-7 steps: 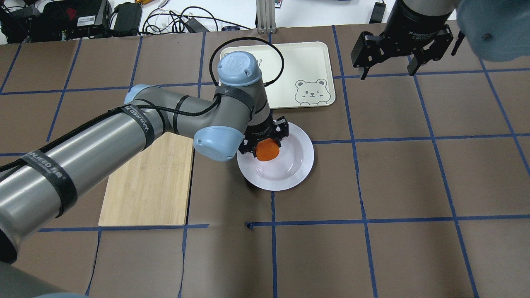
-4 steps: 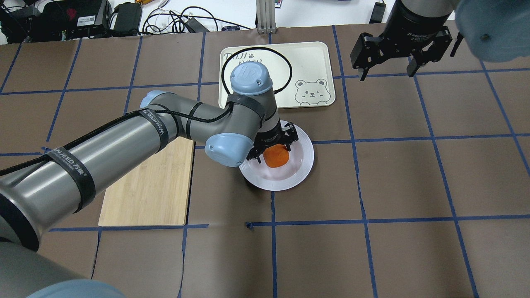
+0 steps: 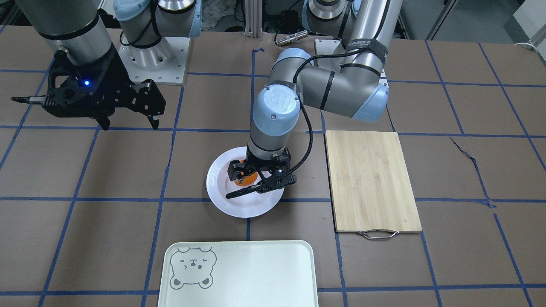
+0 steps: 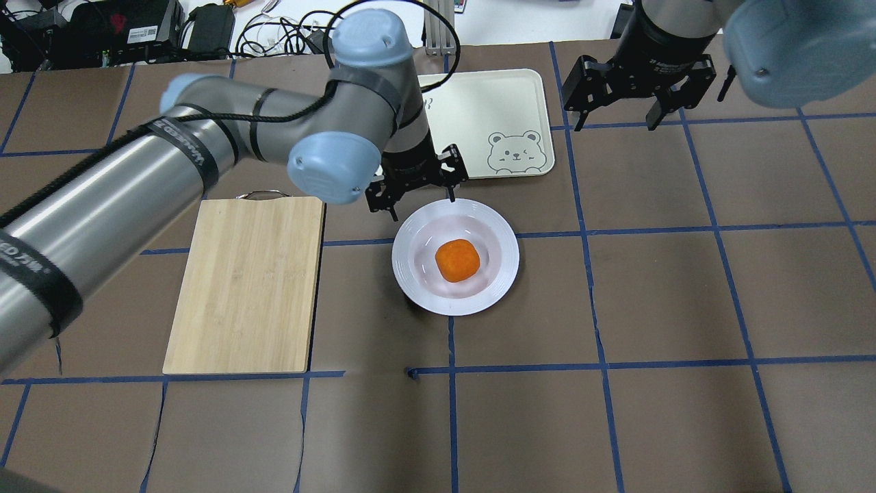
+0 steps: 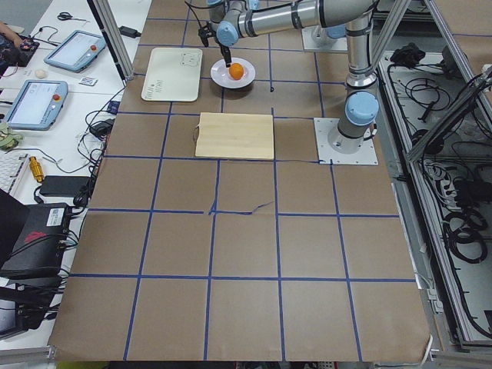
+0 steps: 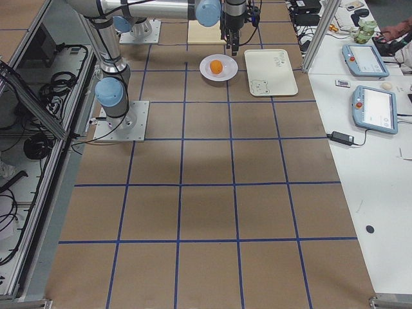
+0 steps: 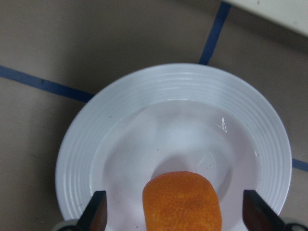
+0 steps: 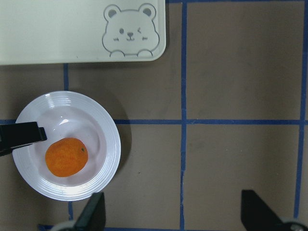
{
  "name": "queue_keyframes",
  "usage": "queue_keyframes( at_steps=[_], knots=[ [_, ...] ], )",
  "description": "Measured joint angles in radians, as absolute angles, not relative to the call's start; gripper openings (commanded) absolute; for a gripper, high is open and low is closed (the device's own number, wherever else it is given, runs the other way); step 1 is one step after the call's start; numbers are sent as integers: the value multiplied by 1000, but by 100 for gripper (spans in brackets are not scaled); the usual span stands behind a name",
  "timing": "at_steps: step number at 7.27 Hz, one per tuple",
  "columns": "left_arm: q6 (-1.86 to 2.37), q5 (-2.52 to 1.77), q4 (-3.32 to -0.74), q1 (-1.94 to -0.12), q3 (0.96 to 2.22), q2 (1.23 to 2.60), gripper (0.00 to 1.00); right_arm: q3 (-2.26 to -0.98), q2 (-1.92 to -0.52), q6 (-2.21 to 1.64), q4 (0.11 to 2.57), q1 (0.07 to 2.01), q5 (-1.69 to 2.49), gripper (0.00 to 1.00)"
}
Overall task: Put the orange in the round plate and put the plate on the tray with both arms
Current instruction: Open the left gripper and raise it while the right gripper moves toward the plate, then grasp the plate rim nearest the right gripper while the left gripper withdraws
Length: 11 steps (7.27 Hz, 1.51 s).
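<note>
The orange [image 4: 457,260] lies loose in the sunken centre of the round white plate [image 4: 494,284], which sits on the table. My left gripper [image 4: 423,205] hangs open above the plate, its fingers clear of the fruit. In the left wrist view the orange [image 7: 183,202] shows low between the spread fingers, over the plate [image 7: 168,77]. The cream tray [image 4: 493,103] with the bear drawing lies just beyond the plate. My right gripper [image 4: 616,127] is open and empty, raised to the right of the tray.
A bamboo cutting board [image 4: 246,281] with a metal handle lies left of the plate. Cables and equipment [image 4: 137,27] line the far table edge. Brown table surface with blue tape lines stretches in front of and to the right of the plate [image 4: 650,308].
My left gripper opened, let go of the orange and rose away from it; the orange now rests in the plate. The right gripper shifted slightly left.
</note>
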<state>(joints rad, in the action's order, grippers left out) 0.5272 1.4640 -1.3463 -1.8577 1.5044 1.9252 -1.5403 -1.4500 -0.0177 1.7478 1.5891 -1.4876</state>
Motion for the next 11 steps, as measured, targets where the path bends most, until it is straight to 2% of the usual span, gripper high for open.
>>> queue_keyframes(
  at_steps=[2,4,6,9,11],
  knots=[
    [372,1496,-1570,-1821,1417,1819,100,-1610,-1377,-22,1888,1589,-1405,100],
    [285,1533,-1663,-1810,1413,1704,100,-1770,-1320,-40,2114,1591,-1314,100],
    [255,1541,-1634,-1811,1490,1618,100,-1898,-1277,-59,2289,1593,-1200,100],
    [114,1570,-1530,-1791,1617,1533,100,-1970,-1208,-64,2413,1599,-1131,100],
    [14,1578,-1474,-1712,1662,1508,100,-2015,-1189,-64,2472,1602,-1109,100]
  ],
)
